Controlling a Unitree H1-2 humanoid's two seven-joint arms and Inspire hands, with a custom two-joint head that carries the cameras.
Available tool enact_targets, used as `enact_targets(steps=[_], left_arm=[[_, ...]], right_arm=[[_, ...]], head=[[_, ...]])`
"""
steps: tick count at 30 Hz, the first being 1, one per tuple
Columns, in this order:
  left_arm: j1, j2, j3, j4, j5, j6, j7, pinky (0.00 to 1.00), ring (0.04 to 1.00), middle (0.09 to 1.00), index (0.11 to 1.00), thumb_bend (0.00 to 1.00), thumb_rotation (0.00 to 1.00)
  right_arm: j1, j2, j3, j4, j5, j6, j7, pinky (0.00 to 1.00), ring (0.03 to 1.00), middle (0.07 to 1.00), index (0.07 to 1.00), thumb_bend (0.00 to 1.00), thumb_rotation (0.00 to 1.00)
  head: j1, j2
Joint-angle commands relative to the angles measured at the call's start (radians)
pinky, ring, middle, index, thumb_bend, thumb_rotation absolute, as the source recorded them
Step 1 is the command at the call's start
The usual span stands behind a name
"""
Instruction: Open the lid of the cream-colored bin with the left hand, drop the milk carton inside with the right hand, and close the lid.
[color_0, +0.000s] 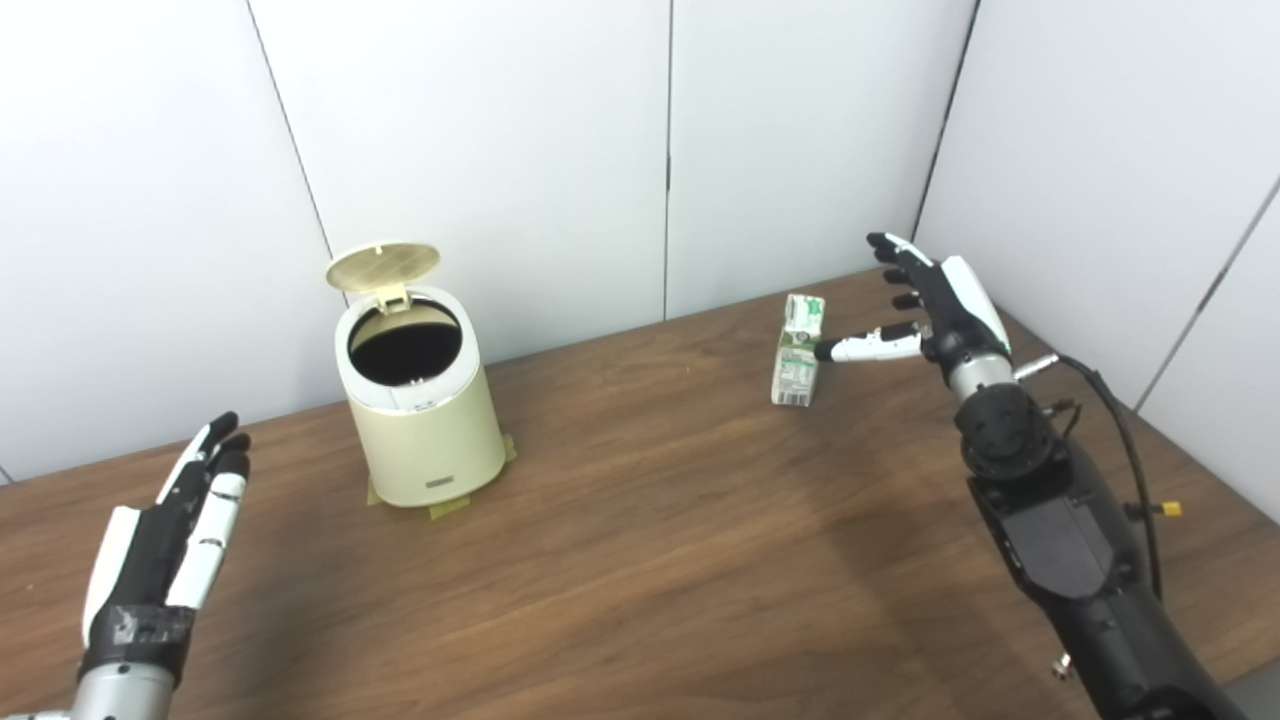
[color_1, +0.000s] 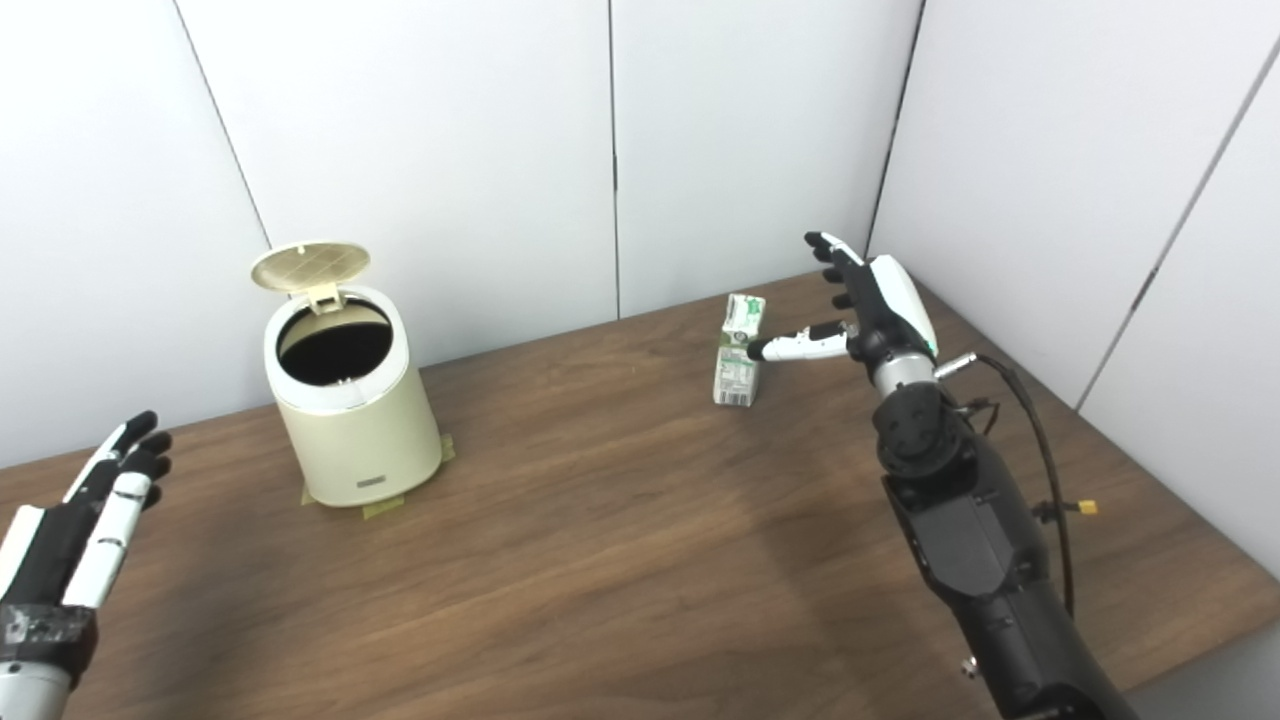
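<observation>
The cream-colored bin (color_0: 425, 430) stands at the back left of the wooden table with its round lid (color_0: 383, 267) tipped up and its dark inside showing. A small green-and-white milk carton (color_0: 797, 350) stands upright at the back right. My right hand (color_0: 930, 305) is open just right of the carton, thumb tip at or very near the carton's side, fingers spread above and behind it. My left hand (color_0: 175, 530) hovers open at the front left, well short of the bin, fingers straight and holding nothing.
The bin sits on tape patches (color_0: 445, 505) stuck to the table (color_0: 650, 540). White wall panels close the back and right sides. A black cable (color_0: 1125, 440) with a yellow connector runs along my right forearm. The table's right edge lies near that arm.
</observation>
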Motion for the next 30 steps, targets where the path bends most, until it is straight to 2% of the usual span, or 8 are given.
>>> enact_targets(steps=[1, 6, 11, 12, 14, 17, 20, 30], left_arm=[[-0.041, 0.015, 0.001, -0.039, 0.023, 0.004, 0.008, 0.96, 0.938, 0.936, 0.965, 0.39, 0.93], [-0.043, 0.023, -0.008, -0.061, 0.073, 0.044, 0.013, 1.0, 0.987, 0.945, 0.932, 0.41, 0.99], [-0.043, 0.023, -0.006, -0.073, 0.076, 0.068, 0.004, 1.0, 1.0, 0.957, 0.926, 0.4, 1.0], [-0.042, 0.023, -0.005, -0.077, 0.072, 0.076, 0.0, 1.0, 1.0, 0.96, 0.924, 0.42, 1.0], [-0.042, 0.022, -0.002, -0.085, 0.062, 0.091, -0.006, 1.0, 1.0, 0.962, 0.918, 0.45, 1.0], [-0.043, 0.021, -0.002, -0.093, 0.057, 0.1, -0.01, 1.0, 1.0, 0.959, 0.913, 0.45, 1.0], [-0.046, 0.023, -0.005, -0.101, 0.06, 0.106, -0.011, 1.0, 0.999, 0.955, 0.909, 0.46, 1.0], [-0.049, 0.029, -0.007, -0.1, 0.06, 0.091, -0.013, 1.0, 0.982, 0.939, 0.89, 0.42, 1.0]], right_arm=[[-0.07, -0.043, 0.022, -0.019, -0.033, -0.016, 0.005, 0.76, 0.868, 0.901, 0.908, 1.0, 0.19], [-0.123, -0.056, 0.078, 0.037, -0.058, 0.014, 0.036, 0.77, 0.878, 0.903, 0.886, 1.0, 0.19], [-0.156, -0.039, 0.093, 0.073, -0.046, 0.054, 0.053, 0.57, 0.833, 0.899, 0.875, 1.0, 0.17], [-0.161, -0.039, 0.096, 0.083, -0.047, 0.055, 0.054, 0.49, 0.756, 0.895, 0.875, 1.0, 0.16], [-0.169, -0.039, 0.108, 0.098, -0.054, 0.059, 0.057, 0.47, 0.738, 0.886, 0.867, 1.0, 0.16], [-0.179, -0.04, 0.123, 0.116, -0.062, 0.069, 0.057, 0.54, 0.754, 0.859, 0.851, 1.0, 0.17], [-0.182, -0.038, 0.129, 0.124, -0.06, 0.067, 0.051, 0.52, 0.737, 0.844, 0.84, 1.0, 0.17], [-0.167, -0.052, 0.16, 0.14, -0.075, 0.023, 0.053, 0.71, 0.799, 0.822, 0.801, 0.99, 0.09]], head=[[-0.001, 0.001], [-0.007, -0.002], [-0.005, -0.003], [-0.005, -0.003], [-0.005, -0.003], [0.0, -0.002], [0.0, -0.002], [0.002, -0.001]])
